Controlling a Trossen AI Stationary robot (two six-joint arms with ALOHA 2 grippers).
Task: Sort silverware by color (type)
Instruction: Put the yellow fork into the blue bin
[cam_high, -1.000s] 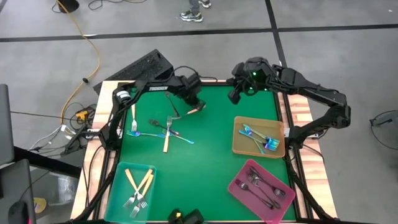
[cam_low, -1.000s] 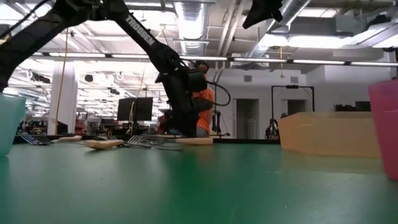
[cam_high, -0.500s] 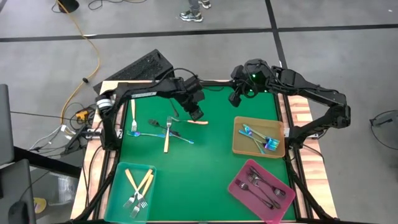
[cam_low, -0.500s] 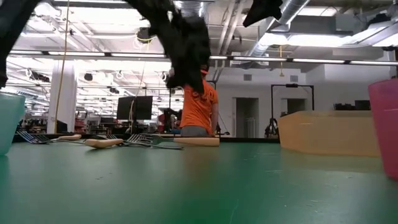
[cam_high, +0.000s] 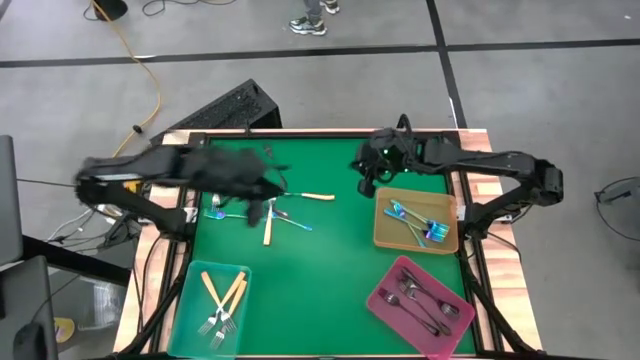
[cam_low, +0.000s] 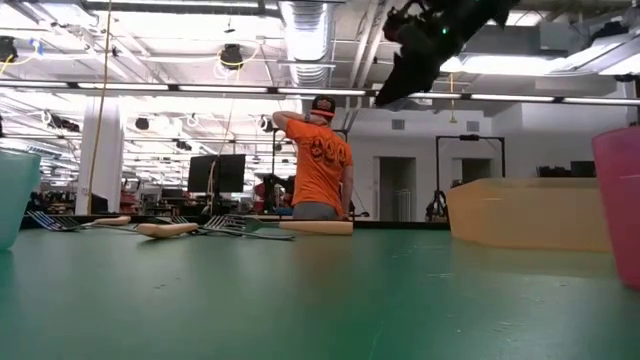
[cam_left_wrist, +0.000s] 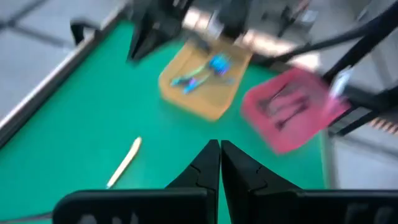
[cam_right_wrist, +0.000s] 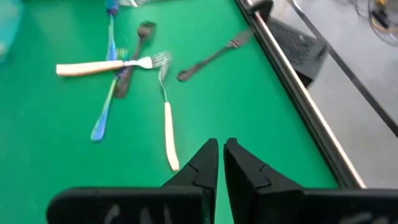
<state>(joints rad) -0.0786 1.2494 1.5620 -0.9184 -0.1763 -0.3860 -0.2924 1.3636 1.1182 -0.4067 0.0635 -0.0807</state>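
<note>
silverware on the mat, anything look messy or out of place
Yes: several unsorted forks lie crossed over each other on the green mat's left half, and one cream-handled fork lies apart from them. The teal, tan and pink trays hold sorted forks.

Left arm (cam_high: 190, 172) motion-blurred, its pincer indistinct in high view

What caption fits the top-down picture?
Loose forks wait on green table; teal, tan and pink trays hold sorted ones.

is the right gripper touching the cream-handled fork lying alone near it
Apart. The right wrist view shows green mat between the right gripper and the cream-handled fork.
</note>
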